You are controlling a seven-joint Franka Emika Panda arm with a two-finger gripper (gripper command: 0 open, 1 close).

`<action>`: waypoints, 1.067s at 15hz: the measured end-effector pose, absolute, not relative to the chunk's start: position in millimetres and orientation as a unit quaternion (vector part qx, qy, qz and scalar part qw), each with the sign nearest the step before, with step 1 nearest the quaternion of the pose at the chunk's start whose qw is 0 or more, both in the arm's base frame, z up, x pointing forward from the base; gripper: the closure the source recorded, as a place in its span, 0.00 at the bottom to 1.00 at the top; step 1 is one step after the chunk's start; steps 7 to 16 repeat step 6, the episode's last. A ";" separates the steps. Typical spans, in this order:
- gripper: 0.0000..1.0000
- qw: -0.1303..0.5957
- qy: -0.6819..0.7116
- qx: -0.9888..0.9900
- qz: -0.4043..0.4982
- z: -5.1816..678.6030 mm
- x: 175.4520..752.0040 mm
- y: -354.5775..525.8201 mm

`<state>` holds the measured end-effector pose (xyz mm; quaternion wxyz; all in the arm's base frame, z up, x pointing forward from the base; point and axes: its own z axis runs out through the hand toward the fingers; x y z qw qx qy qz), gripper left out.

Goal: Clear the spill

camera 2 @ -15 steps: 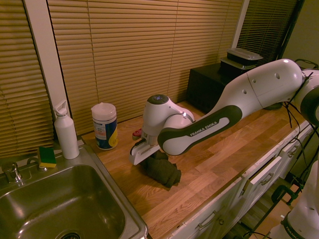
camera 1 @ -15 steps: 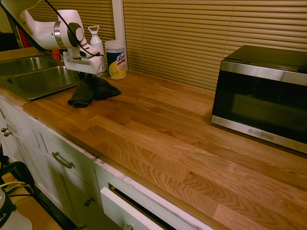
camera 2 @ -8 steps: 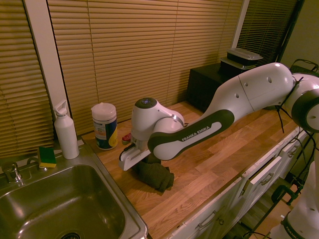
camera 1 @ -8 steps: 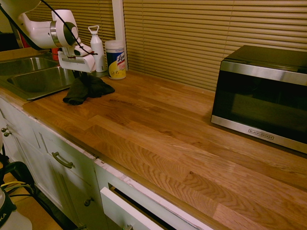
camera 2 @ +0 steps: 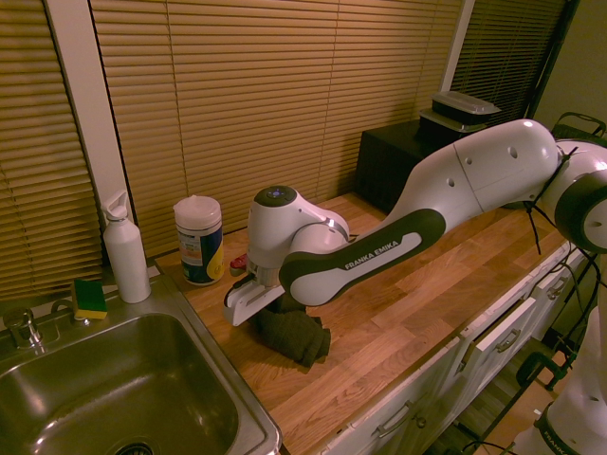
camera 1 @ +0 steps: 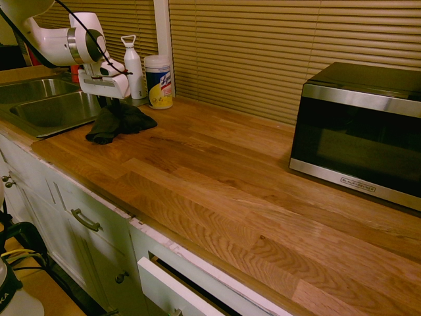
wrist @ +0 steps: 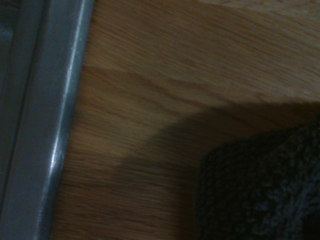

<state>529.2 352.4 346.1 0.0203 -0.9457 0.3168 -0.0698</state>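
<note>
A crumpled dark grey-black rag (camera 1: 122,122) (camera 2: 294,334) lies on the wooden counter (camera 1: 217,171) beside the sink. My gripper (camera 1: 110,105) (camera 2: 270,308) points down onto the sink-side part of the rag and touches it. The rag's knit fabric (wrist: 260,185) shows in the wrist view, with bare wood and the sink's steel rim (wrist: 45,120) beside it. The spill is hidden or out of view: no smear shows on the bare wood in any view.
The steel sink (camera 1: 46,108) (camera 2: 218,379) is just beyond the rag. Behind the rag stand a wipes canister (camera 1: 158,81) (camera 2: 199,240) and a white bottle (camera 1: 133,66) (camera 2: 125,248). A sponge (camera 2: 90,298) sits on the sink's ledge. A microwave (camera 1: 362,131) stands far along the counter.
Over the last second the gripper and the rag slid together along the counter toward the sink. Since half a second ago they have hardly moved.
</note>
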 end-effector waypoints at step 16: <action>0.00 0.043 0.327 -0.939 -0.097 411.2 518.2 354.9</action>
